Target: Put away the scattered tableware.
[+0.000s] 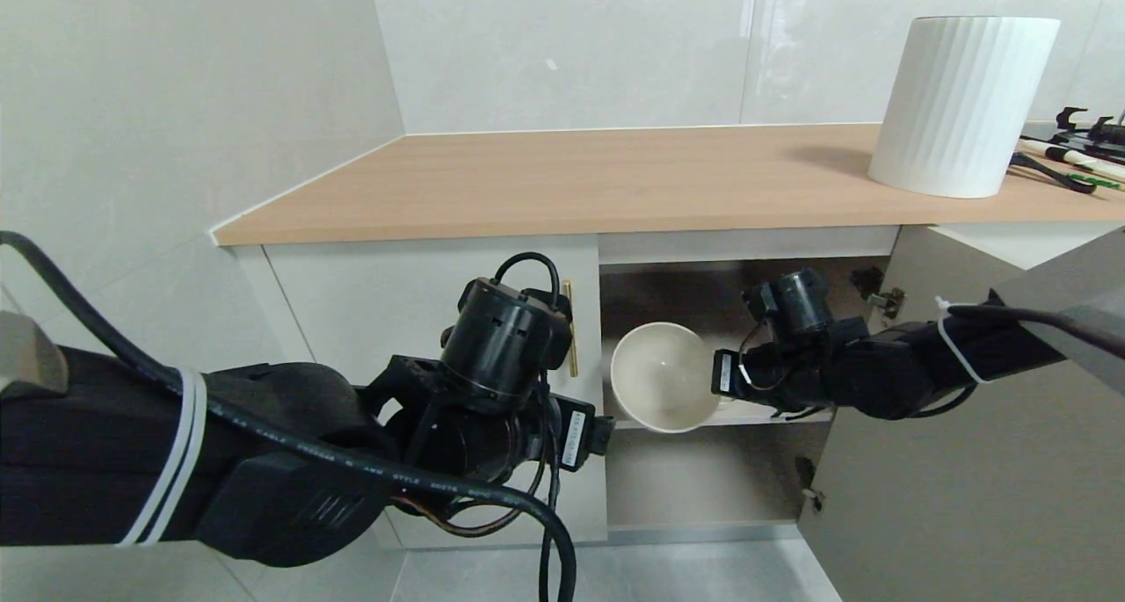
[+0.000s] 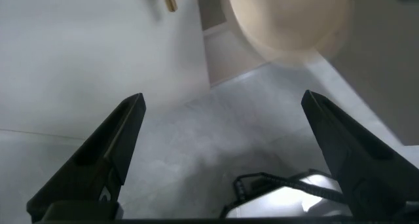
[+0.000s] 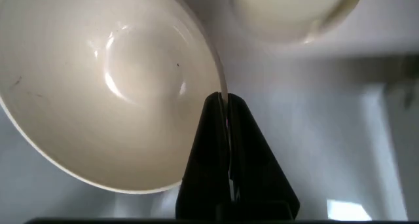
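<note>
A white bowl [image 1: 661, 376] hangs tilted on its side in front of the open cabinet [image 1: 738, 286], level with the middle shelf [image 1: 756, 416]. My right gripper [image 1: 721, 378] is shut on its rim. In the right wrist view the fingers [image 3: 226, 152] pinch the edge of the bowl [image 3: 111, 86], and a second cream bowl [image 3: 294, 11] shows beyond it. My left arm [image 1: 492, 391] sits low before the closed cabinet door. My left gripper [image 2: 222, 103] is open over the grey floor with nothing between its fingers, and the underside of the held bowl [image 2: 288, 21] shows farther off.
A white ribbed container [image 1: 962, 105] stands on the wooden counter [image 1: 562, 180] at the right, with tools [image 1: 1068, 167] beside it. The cabinet's right door [image 1: 967, 479] is swung open. The left door carries a brass handle [image 1: 571, 330].
</note>
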